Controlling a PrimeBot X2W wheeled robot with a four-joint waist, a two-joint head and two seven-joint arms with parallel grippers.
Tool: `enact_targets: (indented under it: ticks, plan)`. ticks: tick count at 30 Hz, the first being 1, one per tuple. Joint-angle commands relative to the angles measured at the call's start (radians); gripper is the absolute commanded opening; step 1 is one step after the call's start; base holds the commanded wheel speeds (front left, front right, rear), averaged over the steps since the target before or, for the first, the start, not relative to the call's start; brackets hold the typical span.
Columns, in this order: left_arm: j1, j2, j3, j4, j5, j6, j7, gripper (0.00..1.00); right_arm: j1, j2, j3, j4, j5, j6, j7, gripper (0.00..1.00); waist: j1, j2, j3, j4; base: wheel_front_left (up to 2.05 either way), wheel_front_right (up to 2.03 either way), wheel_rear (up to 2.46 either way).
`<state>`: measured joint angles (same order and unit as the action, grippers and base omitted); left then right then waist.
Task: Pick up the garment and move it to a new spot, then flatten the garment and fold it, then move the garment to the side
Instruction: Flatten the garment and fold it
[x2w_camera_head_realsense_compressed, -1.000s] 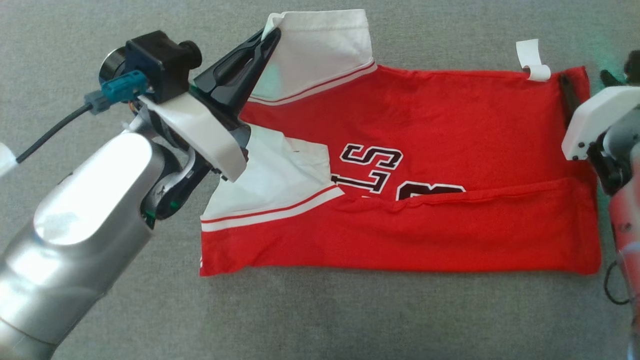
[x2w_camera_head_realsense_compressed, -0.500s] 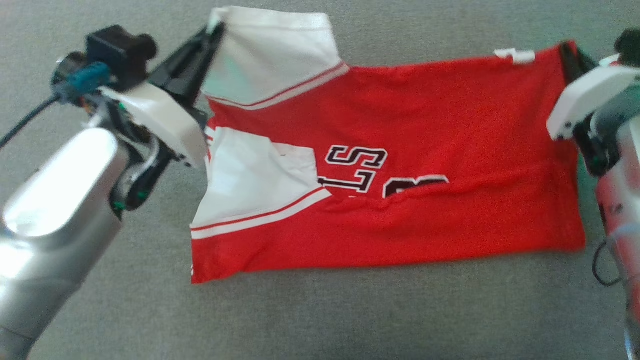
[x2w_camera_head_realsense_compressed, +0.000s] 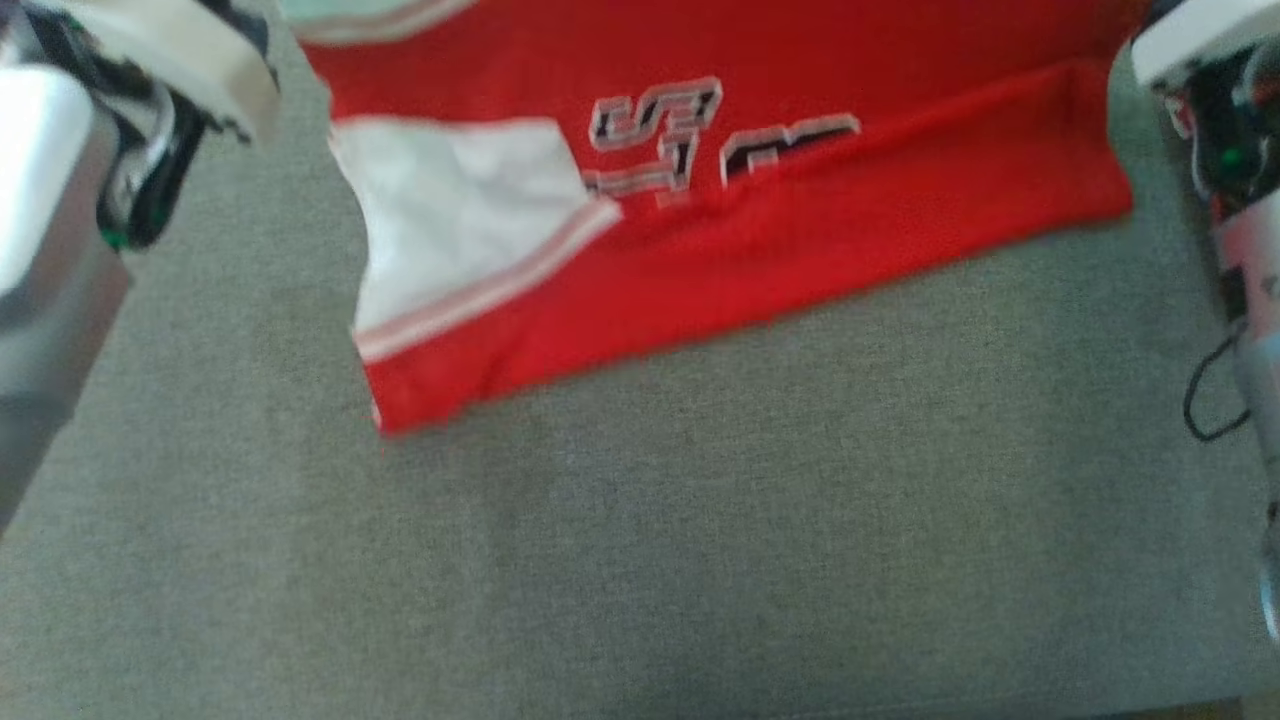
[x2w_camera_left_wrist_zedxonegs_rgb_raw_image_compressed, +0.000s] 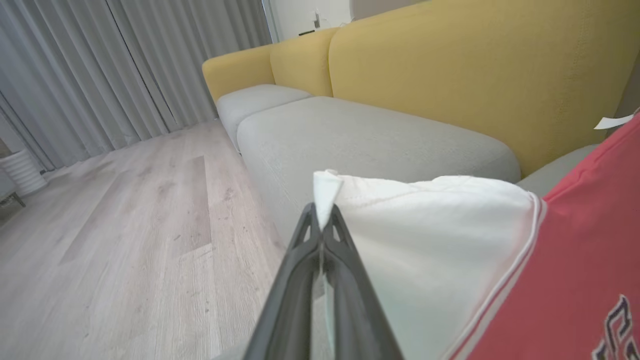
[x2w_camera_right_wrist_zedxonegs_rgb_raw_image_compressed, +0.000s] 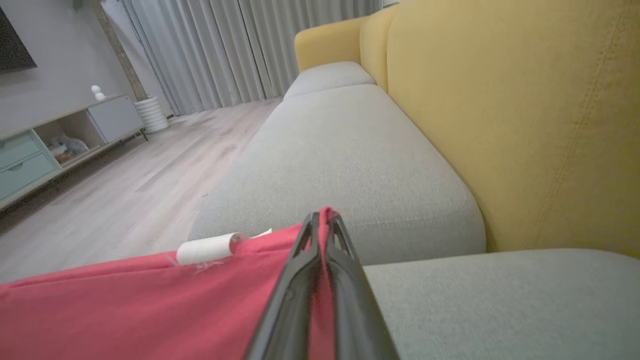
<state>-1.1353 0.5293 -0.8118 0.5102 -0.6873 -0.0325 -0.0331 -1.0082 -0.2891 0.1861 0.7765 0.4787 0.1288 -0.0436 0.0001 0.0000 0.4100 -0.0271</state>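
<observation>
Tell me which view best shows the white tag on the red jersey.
The right wrist view: the rolled white tag sits sharp on the jersey edge beside the right gripper, shut on the fabric. The left wrist view catches a white sliver, probably the same tag. The head view, blurred, cuts off that edge.

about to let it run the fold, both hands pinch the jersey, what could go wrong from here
The left hand pinches only the tip of the white sleeve, so that small bite could slip out under pull. The right hand holds just a red corner of the jersey, whose lower part seems to lie on the grey cushion; dragging might rumple the fold.
</observation>
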Motion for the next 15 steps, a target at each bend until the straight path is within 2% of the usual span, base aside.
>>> enact_targets:
  ticks: [1, 7, 11, 15]
  plan:
    - [-0.072, 0.030, 0.049, 0.005, 0.018, -0.001, -0.023, 0.00, -0.040, 0.005, 0.012, -0.035, 0.007, 0.002, -0.019, 0.00, -0.0001, 0.0000, 0.010, -0.005, 0.00, 0.00, 0.00]
    - [-0.163, -0.026, 0.027, 0.143, 0.082, -0.021, -0.140, 0.00, -0.095, 0.010, 0.029, 0.007, 0.029, 0.002, -0.074, 0.00, -0.0001, 0.0000, 0.019, 0.000, 0.00, 0.00, 0.00]
    - [-0.141, -0.065, -0.001, 0.212, 0.067, -0.060, -0.164, 0.00, -0.078, -0.009, 0.077, 0.049, 0.051, 0.002, -0.080, 0.00, -0.0001, 0.0000, -0.003, 0.023, 0.00, 0.00, 0.00]
    - [-0.104, -0.073, -0.021, 0.220, 0.041, -0.080, -0.165, 0.00, -0.053, -0.034, 0.106, 0.066, 0.077, 0.002, -0.073, 0.00, -0.0001, 0.0000, -0.023, 0.040, 0.00, 0.00, 0.00]
